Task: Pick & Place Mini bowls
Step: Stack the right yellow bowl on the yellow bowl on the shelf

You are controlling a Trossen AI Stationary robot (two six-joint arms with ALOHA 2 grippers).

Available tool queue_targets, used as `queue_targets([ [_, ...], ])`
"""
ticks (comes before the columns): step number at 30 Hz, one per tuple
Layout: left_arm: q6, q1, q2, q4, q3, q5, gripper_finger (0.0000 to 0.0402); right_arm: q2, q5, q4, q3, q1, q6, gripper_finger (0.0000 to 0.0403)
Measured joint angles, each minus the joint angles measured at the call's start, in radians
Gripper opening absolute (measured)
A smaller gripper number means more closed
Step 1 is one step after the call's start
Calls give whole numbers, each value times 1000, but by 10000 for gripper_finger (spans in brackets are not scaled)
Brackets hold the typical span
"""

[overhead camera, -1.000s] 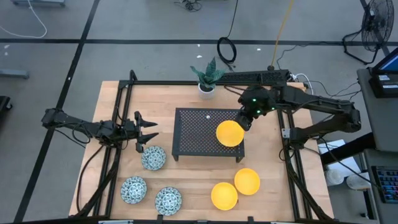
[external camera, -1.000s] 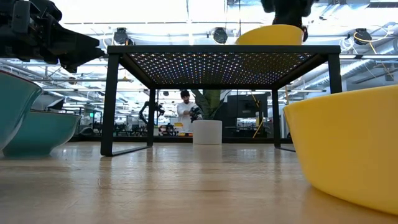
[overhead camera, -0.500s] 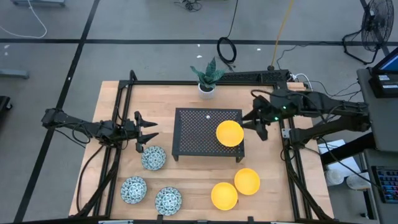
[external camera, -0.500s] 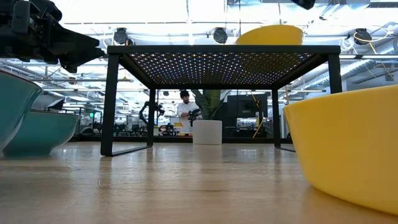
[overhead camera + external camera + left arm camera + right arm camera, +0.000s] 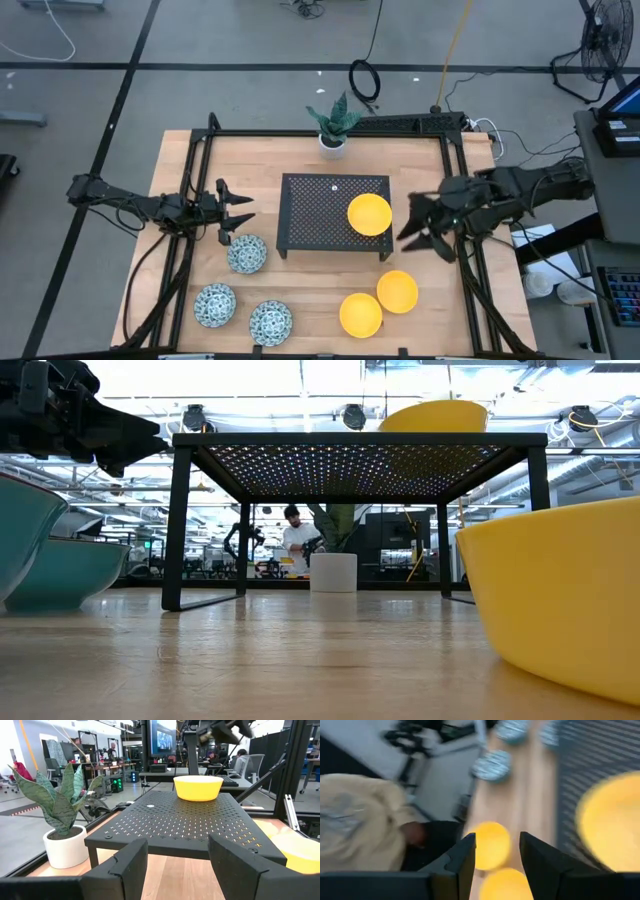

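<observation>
One yellow mini bowl point(image 5: 369, 214) rests by its base on the right part of the black perforated stand point(image 5: 320, 200); it also shows in the low view point(image 5: 433, 416) and the left wrist view point(image 5: 198, 787). Two more yellow bowls point(image 5: 397, 291) point(image 5: 360, 314) stand on the table near its near edge. Three patterned bowls point(image 5: 246, 253) point(image 5: 214, 304) point(image 5: 270, 322) stand at near left. My right gripper point(image 5: 410, 222) point(image 5: 496, 840) hangs open, right of the stand. My left gripper point(image 5: 240, 210) point(image 5: 177, 847) waits open, left of the stand.
A white plant pot point(image 5: 332, 143) with a green plant stands at the table's far edge, behind the stand. Black frame rails point(image 5: 455, 215) run along the table's left and right sides. Bare wood point(image 5: 320, 280) lies between the stand and the near bowls. A person point(image 5: 297, 540) stands far off in the room.
My right gripper has drawn away from the yellow bowl on the stand, first toward the table's right edge, then toward the near edge. The bowl has stayed where it was on the stand.
</observation>
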Motion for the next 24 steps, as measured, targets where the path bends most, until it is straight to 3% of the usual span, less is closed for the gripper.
queue_targets([
  [6, 0, 0, 0, 0, 0, 0, 212, -65, -134, 387, -161, 101, 23, 139],
  [12, 0, 0, 0, 0, 0, 0, 212, -134, -126, 615, -327, 241, -13, 139],
  [18, 0, 0, 0, 0, 0, 0, 212, -140, -29, 944, -510, 395, -92, 138],
  [21, 0, 0, 0, 0, 0, 0, 212, -102, 39, 1067, -555, 490, -294, 138],
  [24, 0, 0, 0, 0, 0, 0, 212, -45, 205, 1110, -545, 590, -473, 141],
])
